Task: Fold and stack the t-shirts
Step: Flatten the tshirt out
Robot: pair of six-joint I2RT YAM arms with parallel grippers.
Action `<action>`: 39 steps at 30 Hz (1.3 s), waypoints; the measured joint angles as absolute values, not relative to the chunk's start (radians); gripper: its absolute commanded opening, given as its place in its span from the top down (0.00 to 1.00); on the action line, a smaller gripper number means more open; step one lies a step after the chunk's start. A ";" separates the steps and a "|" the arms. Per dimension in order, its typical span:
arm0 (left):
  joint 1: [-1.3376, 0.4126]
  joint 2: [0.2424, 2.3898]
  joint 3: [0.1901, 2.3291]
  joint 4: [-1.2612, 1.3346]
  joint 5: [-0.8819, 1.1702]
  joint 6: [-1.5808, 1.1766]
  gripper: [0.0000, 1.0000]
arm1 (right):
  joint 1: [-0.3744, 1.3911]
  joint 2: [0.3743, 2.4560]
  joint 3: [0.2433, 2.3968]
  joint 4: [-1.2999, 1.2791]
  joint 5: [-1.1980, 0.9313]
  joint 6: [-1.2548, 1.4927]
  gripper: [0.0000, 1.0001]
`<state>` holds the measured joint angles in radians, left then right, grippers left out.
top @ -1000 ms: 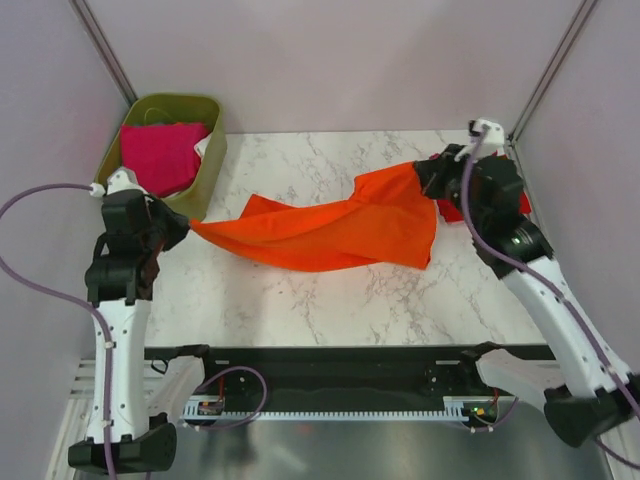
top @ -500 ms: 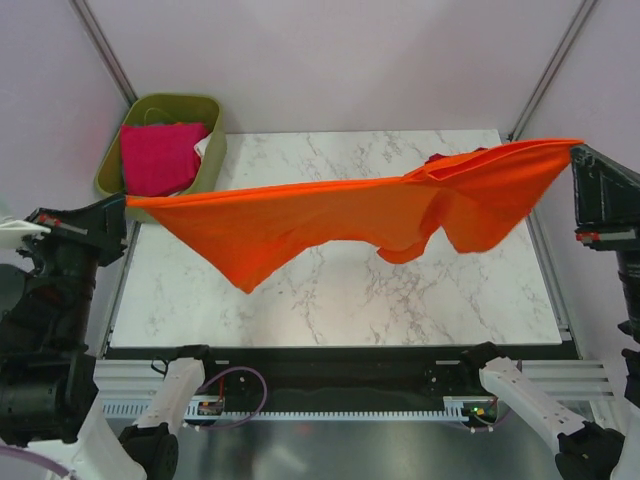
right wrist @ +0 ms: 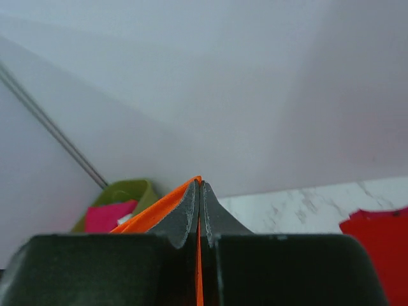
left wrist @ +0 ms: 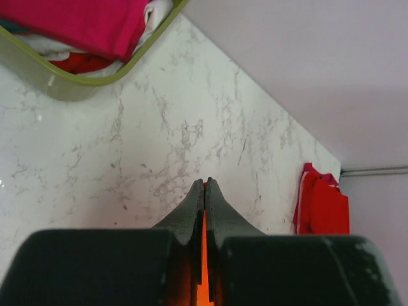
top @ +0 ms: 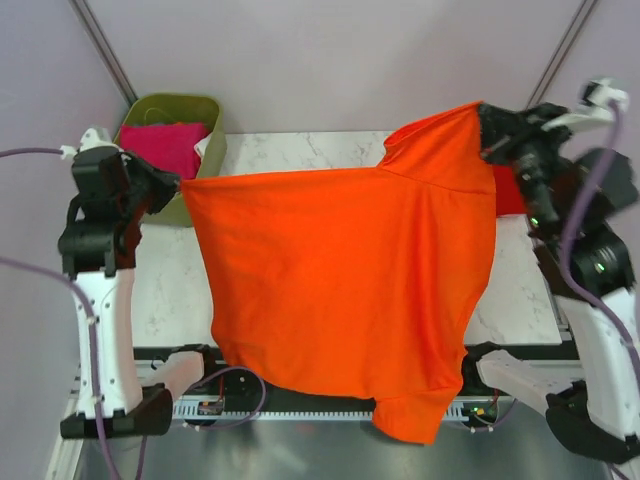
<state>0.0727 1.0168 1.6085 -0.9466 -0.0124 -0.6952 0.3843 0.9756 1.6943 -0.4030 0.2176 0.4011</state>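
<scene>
The orange t-shirt (top: pixel 340 290) hangs spread like a sheet above the table, its lower hem reaching past the near edge. My left gripper (top: pixel 176 184) is shut on its upper left corner; the left wrist view shows orange cloth (left wrist: pixel 203 271) between the closed jaws of that gripper (left wrist: pixel 204 183). My right gripper (top: pixel 487 126) is shut on the upper right corner, higher and farther back, with orange cloth (right wrist: pixel 153 213) pinched at its tips (right wrist: pixel 200 183). A red t-shirt (top: pixel 512 192) lies folded at the table's right edge. A magenta t-shirt (top: pixel 160 150) lies in the bin.
The olive-green bin (top: pixel 208 150) stands at the table's back left corner, close beside my left gripper. The marble table (top: pixel 300 150) shows behind the hanging shirt. The grey walls stand close on both sides.
A second ago the orange shirt hung bunched between both grippers above the table. Both arms lifted it, stretched it wide, and now hold it up, hanging flat and open.
</scene>
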 measured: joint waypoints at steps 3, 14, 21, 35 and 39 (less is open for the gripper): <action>0.073 1.108 1.532 -0.883 0.006 -0.719 0.98 | 0.384 1.101 1.623 -0.395 0.273 0.395 1.00; 0.073 1.623 2.017 -0.787 0.125 -0.792 0.98 | 0.057 1.642 2.000 -0.410 0.007 0.553 1.00; 0.095 1.806 2.479 -0.699 0.194 -0.842 0.98 | -0.048 1.814 2.388 -0.273 -0.230 0.725 1.00; 0.107 1.703 1.678 -0.402 0.245 -0.854 0.98 | -0.062 1.680 1.596 0.129 -0.443 0.828 1.00; 0.107 1.701 1.445 -0.325 0.294 -0.860 0.98 | -0.063 1.668 1.366 0.150 -0.467 0.838 1.00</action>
